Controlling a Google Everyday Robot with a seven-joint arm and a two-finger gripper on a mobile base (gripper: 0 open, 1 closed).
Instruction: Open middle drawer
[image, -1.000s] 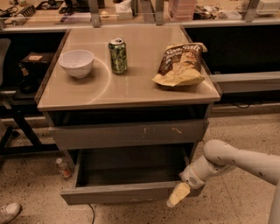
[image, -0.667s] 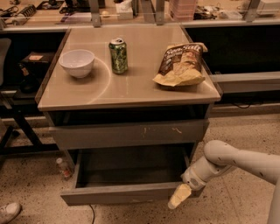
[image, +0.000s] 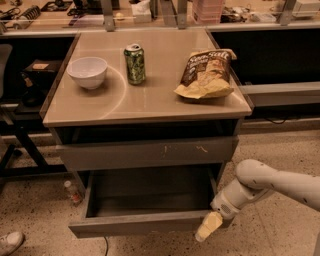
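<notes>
The middle drawer (image: 140, 223) is the plain grey, handleless front low on the cabinet. It stands pulled well out, and its empty grey inside shows. My gripper (image: 209, 227), cream-tipped on a white arm coming in from the right, is at the drawer front's right end, touching or just beside its corner. Above the open drawer is a taller grey front with pale scratch marks (image: 150, 152), with a dark gap between it and the tabletop.
On the beige tabletop (image: 150, 100) stand a white bowl (image: 87, 71), a green can (image: 135, 63) and a chip bag (image: 206, 74). A small bottle (image: 71, 192) lies on the floor left of the cabinet. A shoe (image: 9, 242) is at the bottom left. A counter runs behind.
The gripper has moved slightly toward the camera at the drawer's right corner. The drawer front has come out a little further with it.
</notes>
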